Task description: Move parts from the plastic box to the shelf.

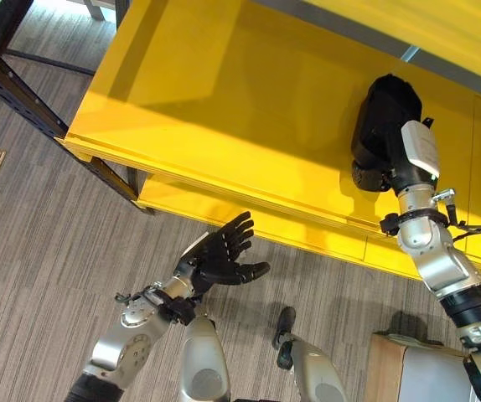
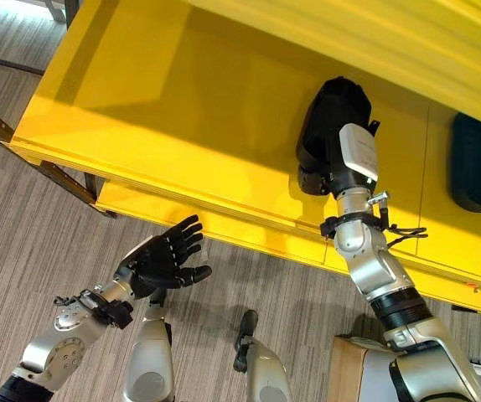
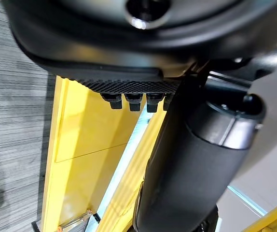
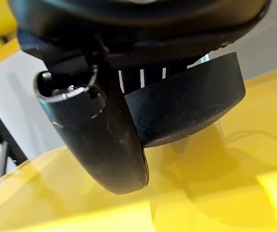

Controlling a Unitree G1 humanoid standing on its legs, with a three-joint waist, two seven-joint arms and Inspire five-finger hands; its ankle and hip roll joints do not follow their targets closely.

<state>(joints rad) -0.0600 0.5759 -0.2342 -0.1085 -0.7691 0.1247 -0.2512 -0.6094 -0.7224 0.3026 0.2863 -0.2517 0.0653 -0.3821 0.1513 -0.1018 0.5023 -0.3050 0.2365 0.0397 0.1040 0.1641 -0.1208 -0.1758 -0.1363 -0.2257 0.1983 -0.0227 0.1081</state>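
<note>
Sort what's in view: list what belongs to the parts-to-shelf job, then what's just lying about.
Job:
- black part held in the right hand
- yellow shelf
- dark part already on the shelf
- left hand, open, empty

Lying about:
- wooden box on the floor

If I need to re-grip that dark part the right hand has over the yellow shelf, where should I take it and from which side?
The right hand is already curled round the dark part, thumb on one side and fingers on the other. Its rounded rim juts past the fingers above the yellow shelf. I would pinch again across that rim, coming from the shelf's front edge as the arm does now. The left hand hangs open over the floor.
</note>
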